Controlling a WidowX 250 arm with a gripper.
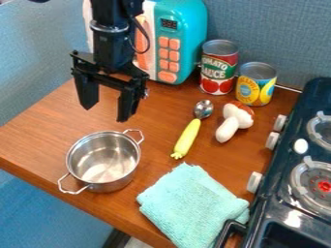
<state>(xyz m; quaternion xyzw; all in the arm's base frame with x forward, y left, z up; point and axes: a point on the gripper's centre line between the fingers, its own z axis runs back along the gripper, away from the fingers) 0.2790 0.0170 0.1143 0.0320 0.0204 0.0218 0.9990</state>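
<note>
Hanging open and empty at upper left of frame: black two-finger gripper. Just below, left of centre: shiny two-handled metal pot, upright, likely steadied by flat base. At upper right: red-and-green-labelled can, yellow-labelled can, likely set back for clearance.

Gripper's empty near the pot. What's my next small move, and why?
I'd probably nudge the gripper toward the metal pot's far handle, without lowering yet. Its fingers are apart with nothing between them, and the pot looks nearest, slightly closer to the camera. Height above the counter is hard to judge here.
</note>
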